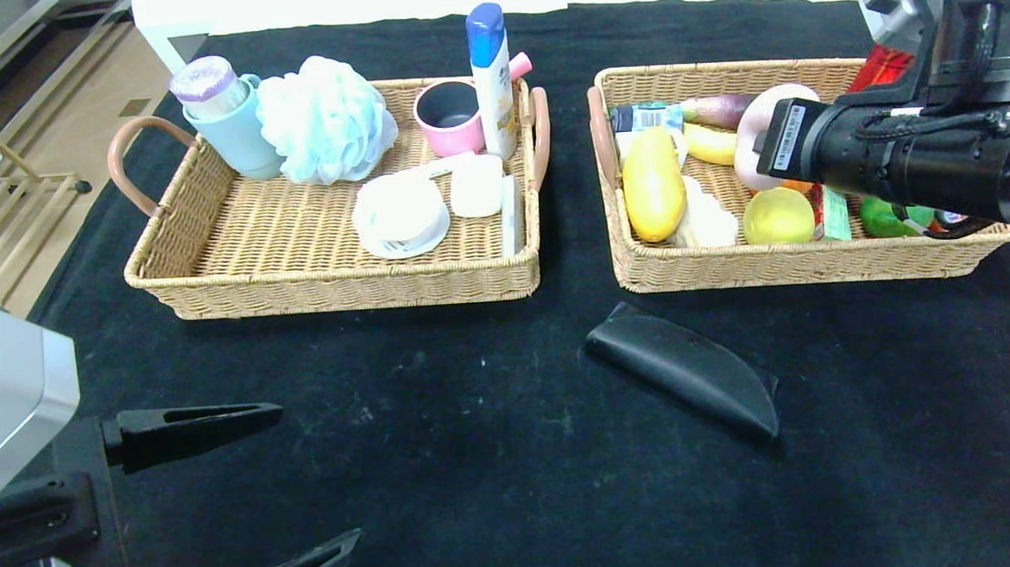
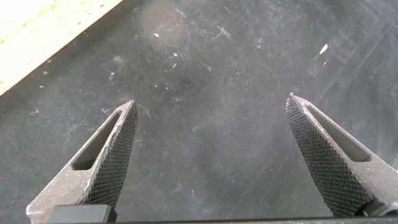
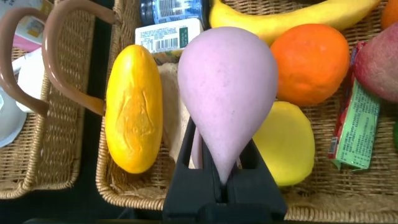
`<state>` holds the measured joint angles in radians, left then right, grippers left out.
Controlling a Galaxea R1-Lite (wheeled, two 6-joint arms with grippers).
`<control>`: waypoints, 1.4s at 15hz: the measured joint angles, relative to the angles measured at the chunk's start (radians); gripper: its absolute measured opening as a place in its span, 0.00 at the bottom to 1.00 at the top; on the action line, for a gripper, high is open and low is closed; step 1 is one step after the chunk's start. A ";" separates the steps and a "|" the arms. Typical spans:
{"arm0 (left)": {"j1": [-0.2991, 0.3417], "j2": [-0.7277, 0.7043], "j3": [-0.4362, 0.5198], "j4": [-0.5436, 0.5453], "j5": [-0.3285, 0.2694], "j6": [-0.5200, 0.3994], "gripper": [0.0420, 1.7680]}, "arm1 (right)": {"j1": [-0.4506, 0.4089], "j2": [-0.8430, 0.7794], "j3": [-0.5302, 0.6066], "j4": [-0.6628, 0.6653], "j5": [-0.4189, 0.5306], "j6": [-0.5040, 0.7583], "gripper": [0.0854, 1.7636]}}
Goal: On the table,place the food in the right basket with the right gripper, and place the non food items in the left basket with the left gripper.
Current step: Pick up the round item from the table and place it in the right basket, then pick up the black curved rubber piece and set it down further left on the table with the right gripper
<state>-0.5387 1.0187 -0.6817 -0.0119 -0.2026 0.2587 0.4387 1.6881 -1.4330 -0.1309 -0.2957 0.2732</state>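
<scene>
My right gripper (image 1: 764, 142) hangs over the right basket (image 1: 772, 266), shut on a pale pinkish bun (image 3: 227, 81) squeezed to a point between its jaws. Below it in the basket lie the yellow loaf (image 3: 133, 115) and the yellow-green ball (image 3: 287, 144). A black half-moon pouch (image 1: 687, 369) lies on the black table (image 1: 478, 423) just in front of that basket. The white ridged tub (image 1: 399, 213) sits in the left basket (image 1: 341, 289). My left gripper (image 1: 318, 470) hovers open over bare cloth at the near left, nothing between its fingers (image 2: 112, 155).
The left basket also holds a shampoo bottle (image 1: 492, 77), a pink cup (image 1: 449, 116), a blue bath pouf (image 1: 324, 120) and a blue cup (image 1: 229, 125). A banana (image 3: 292, 18), an orange (image 3: 309, 62) and packets crowd the right basket. The table's left edge drops to the floor.
</scene>
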 joint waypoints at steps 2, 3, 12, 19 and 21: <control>0.000 0.000 0.000 0.000 0.000 0.000 0.97 | -0.001 0.010 -0.003 -0.004 0.001 0.000 0.04; 0.000 0.000 0.001 0.000 0.000 0.001 0.97 | -0.003 0.014 -0.006 -0.004 0.004 0.000 0.04; 0.000 0.000 0.001 0.000 0.000 0.001 0.97 | -0.016 0.026 0.000 -0.002 0.005 -0.020 0.59; -0.011 0.001 0.006 -0.001 0.000 0.003 0.97 | -0.009 0.016 0.023 0.001 0.006 -0.043 0.81; -0.014 0.001 0.007 -0.001 0.000 0.003 0.97 | -0.006 0.000 0.027 0.013 0.010 -0.076 0.85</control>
<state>-0.5528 1.0198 -0.6743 -0.0128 -0.2026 0.2617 0.4323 1.6885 -1.4055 -0.1177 -0.2855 0.1977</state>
